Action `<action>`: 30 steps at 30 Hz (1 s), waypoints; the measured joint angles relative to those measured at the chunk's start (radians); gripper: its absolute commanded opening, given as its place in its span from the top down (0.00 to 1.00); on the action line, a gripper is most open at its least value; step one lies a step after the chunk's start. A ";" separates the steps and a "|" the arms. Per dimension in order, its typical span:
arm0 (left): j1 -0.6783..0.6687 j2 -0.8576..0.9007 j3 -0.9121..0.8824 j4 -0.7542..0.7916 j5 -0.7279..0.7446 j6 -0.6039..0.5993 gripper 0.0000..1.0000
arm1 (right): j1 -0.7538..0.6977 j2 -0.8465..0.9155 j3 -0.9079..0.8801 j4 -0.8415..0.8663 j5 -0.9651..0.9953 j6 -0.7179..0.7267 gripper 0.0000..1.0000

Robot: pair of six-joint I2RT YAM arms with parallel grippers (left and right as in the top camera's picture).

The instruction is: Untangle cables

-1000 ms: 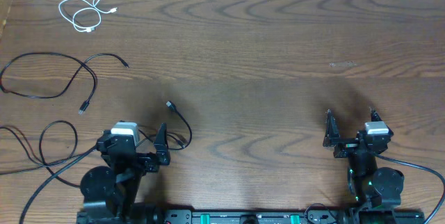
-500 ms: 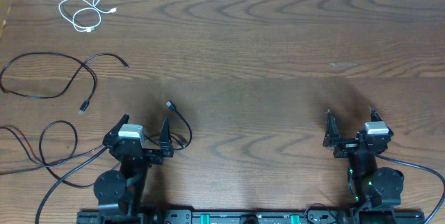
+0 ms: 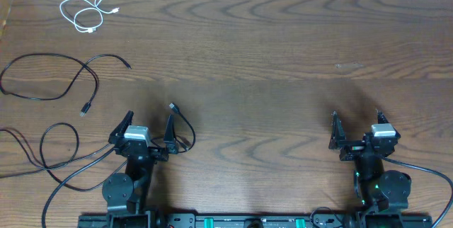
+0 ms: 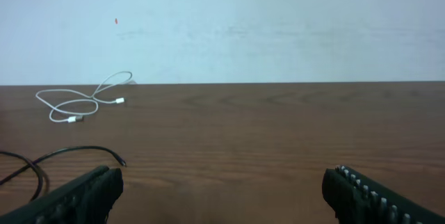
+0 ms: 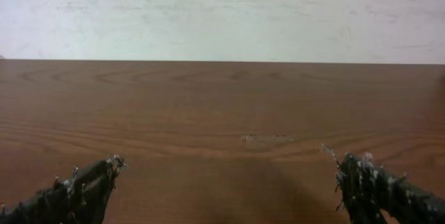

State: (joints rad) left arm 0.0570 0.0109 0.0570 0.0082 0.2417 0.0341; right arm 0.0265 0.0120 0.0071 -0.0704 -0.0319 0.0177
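Observation:
A short white cable point(image 3: 88, 12) lies coiled at the far left; it also shows in the left wrist view point(image 4: 83, 100). A long black cable point(image 3: 53, 79) loops on the left, its plug end visible in the left wrist view point(image 4: 119, 160). Another black cable point(image 3: 182, 125) curls with its plug just beside my left gripper. A further black cable point(image 3: 42, 154) loops at the near left. My left gripper point(image 3: 148, 125) is open and empty over the near left table; its jaws show in its wrist view point(image 4: 222, 189). My right gripper point(image 3: 355, 120) is open and empty at the near right point(image 5: 226, 182).
The wooden table point(image 3: 269, 58) ends at a pale wall along the far edge point(image 4: 278, 29). A thick black lead point(image 3: 425, 171) runs from the right wrist.
My left arm has swung and its gripper now faces the far edge, jaws still open and a little farther from the base. The right arm and the cables have not moved.

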 measured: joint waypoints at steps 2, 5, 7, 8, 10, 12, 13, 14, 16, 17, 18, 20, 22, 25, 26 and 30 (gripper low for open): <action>0.000 0.000 -0.002 0.001 0.000 0.000 0.02 | 0.000 0.000 0.000 0.000 0.000 0.000 0.01; -0.006 0.000 -0.002 0.011 0.000 0.000 0.02 | 0.000 0.000 0.000 0.000 0.000 0.000 0.01; -0.013 0.000 -0.010 0.040 0.000 0.000 0.02 | 0.000 0.000 0.000 0.000 0.000 0.000 0.01; -0.014 -0.001 -0.018 0.059 0.000 0.000 0.02 | 0.000 0.000 0.000 0.000 0.000 0.000 0.01; -0.018 -0.001 -0.037 0.077 0.000 0.000 0.02 | 0.000 0.000 0.000 0.000 0.000 0.000 0.01; -0.020 -0.001 -0.050 0.078 0.000 0.000 0.02 | 0.000 0.000 0.000 0.000 0.000 0.000 0.01; -0.021 -0.001 -0.051 0.077 0.000 0.000 0.02 | 0.000 0.000 0.000 0.000 0.000 0.000 0.01; -0.022 -0.001 -0.051 0.079 0.000 0.000 0.02 | 0.000 0.000 0.000 0.000 0.000 0.000 0.01; -0.026 -0.001 -0.051 0.078 0.000 0.000 0.02 | 0.000 0.000 0.000 0.000 0.000 0.000 0.01; -0.029 -0.001 -0.051 0.075 0.000 0.000 0.02 | 0.000 0.000 0.000 0.000 0.000 0.000 0.01; -0.033 -0.001 -0.051 0.068 0.000 0.000 0.02 | 0.000 0.000 0.000 0.000 0.000 0.000 0.01; -0.040 -0.001 -0.051 0.027 -0.002 0.000 0.02 | 0.000 0.000 0.000 0.000 0.000 0.000 0.01; -0.042 -0.001 -0.050 0.009 -0.012 0.000 0.02 | 0.000 0.000 0.000 0.000 0.000 0.000 0.01; -0.042 -0.001 -0.044 -0.011 -0.034 0.000 0.02 | 0.000 0.000 0.000 0.000 0.000 0.000 0.01; -0.042 -0.001 -0.043 -0.013 -0.039 0.000 0.02 | 0.000 0.000 0.000 0.000 0.000 0.000 0.01; -0.042 -0.001 -0.039 -0.023 -0.065 -0.001 0.02 | 0.000 0.000 0.000 0.000 0.000 0.000 0.01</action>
State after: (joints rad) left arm 0.0154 0.0101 0.0177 -0.0147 0.1764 0.0330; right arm 0.0265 0.0120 0.0071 -0.0704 -0.0319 0.0177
